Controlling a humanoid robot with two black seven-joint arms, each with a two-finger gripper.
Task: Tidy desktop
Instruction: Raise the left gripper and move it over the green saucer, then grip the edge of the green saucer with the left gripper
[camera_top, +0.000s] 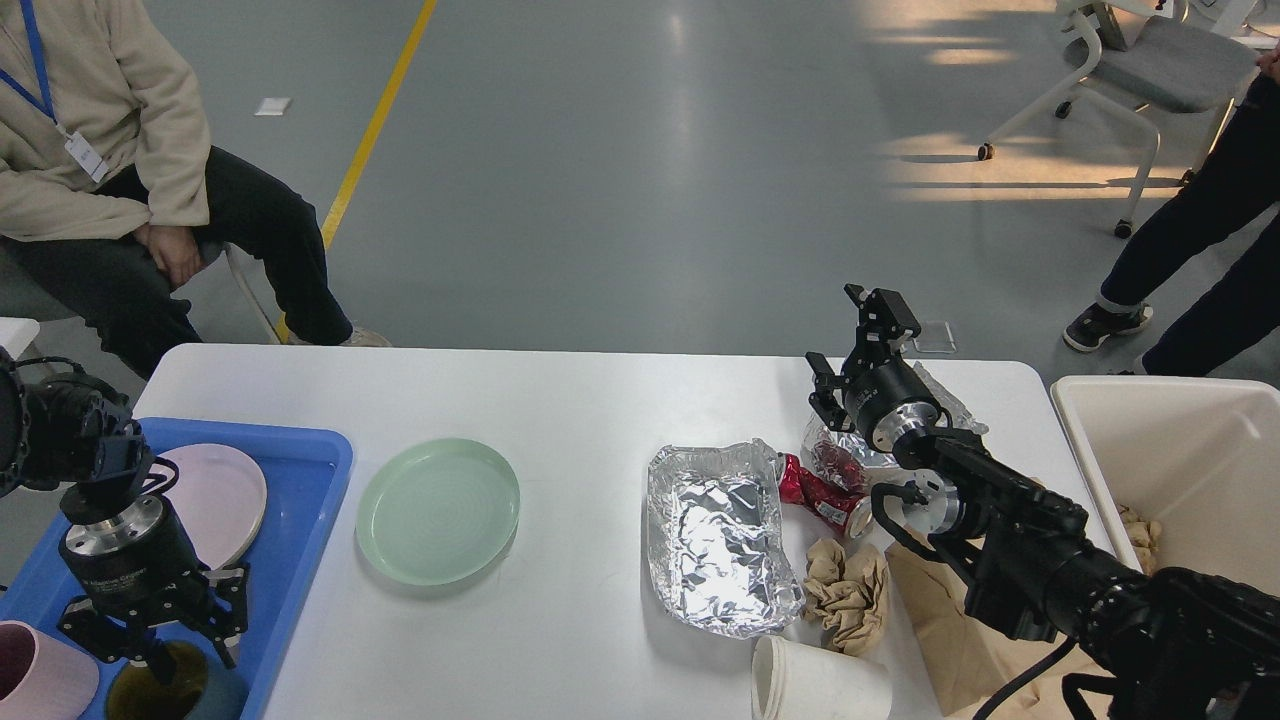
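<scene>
reaching over the desktop, right gripper spread wide.

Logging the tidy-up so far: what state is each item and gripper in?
green plate: empty, flat on the desktop.
foil tray: crumpled, empty.
red can: crushed, on its side.
paper cup: tipped over.
brown napkin: crumpled.
pink plate: in the blue tray.
cream bin: holds some waste.
left gripper: open, over the tray.
right gripper: open, empty.

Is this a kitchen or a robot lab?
Probably a robot lab or workshop, not a kitchen: a bare grey floor with a yellow line, a wheeled office chair, and a person wearing a badge watching beside the white desktop.
</scene>
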